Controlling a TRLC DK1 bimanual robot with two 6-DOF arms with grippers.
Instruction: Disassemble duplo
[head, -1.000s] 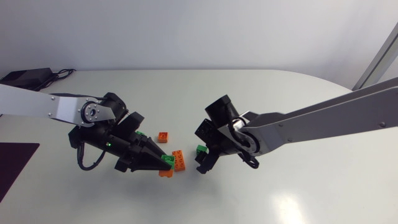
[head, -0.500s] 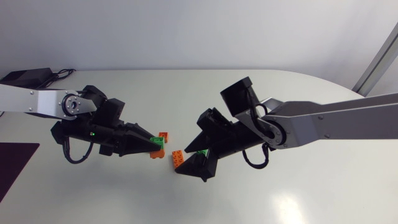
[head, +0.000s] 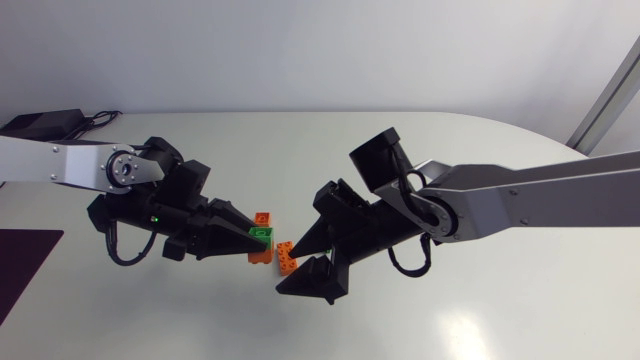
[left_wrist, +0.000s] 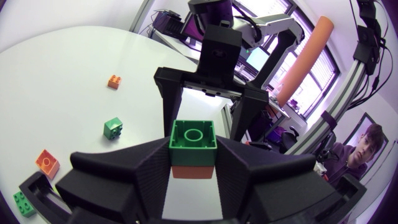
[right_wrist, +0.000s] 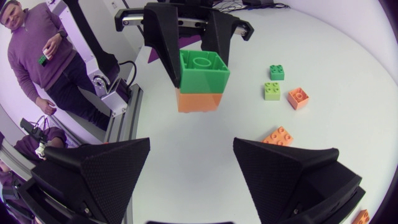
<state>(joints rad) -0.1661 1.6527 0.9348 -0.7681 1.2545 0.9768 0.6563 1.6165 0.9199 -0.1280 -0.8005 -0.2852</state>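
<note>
between the left gripper's (head: 249, 238) fingers, pinched from both sides and seemingly clear of the table (head: 480, 310): a duplo stack (left_wrist: 193, 149), green brick (left_wrist: 193, 135) over orange brick (left_wrist: 193, 172). just ahead, spread wide, empty, not yet touching: the right gripper (right_wrist: 193, 155). risky from here: closing on the green brick too, so nothing parts; pulling askew, so the stack twists free and drops. farther off, loose bricks (right_wrist: 272, 91) to knock aside.

We log the two-brick stack (head: 261, 243), one brick atop the other, clamped between our left gripper's (head: 256, 240) fingers. Our right gripper (head: 288, 270) faces it from the right, fingers spread. A flat brick (head: 287, 257) lies on the table (head: 450, 320) between the two grippers.
</note>
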